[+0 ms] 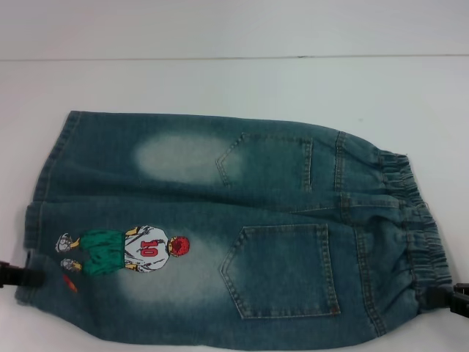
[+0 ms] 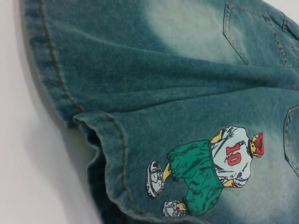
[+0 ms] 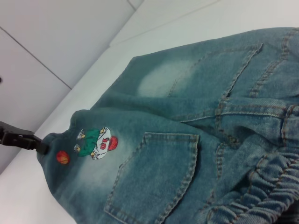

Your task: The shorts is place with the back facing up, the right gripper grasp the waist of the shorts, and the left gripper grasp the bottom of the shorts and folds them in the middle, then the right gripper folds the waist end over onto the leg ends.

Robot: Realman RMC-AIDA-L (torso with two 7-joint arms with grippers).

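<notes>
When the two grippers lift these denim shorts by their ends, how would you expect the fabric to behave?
The shorts will probably sag between the left gripper and right gripper, since the cloth already wrinkles. The gathered waist end may stretch. The denim looks thick, so likely not slippery.

shorts (image 1: 234, 227) flat on table (image 1: 234, 81), waist end (image 1: 418, 227) right, leg ends (image 1: 44, 198) left
</notes>
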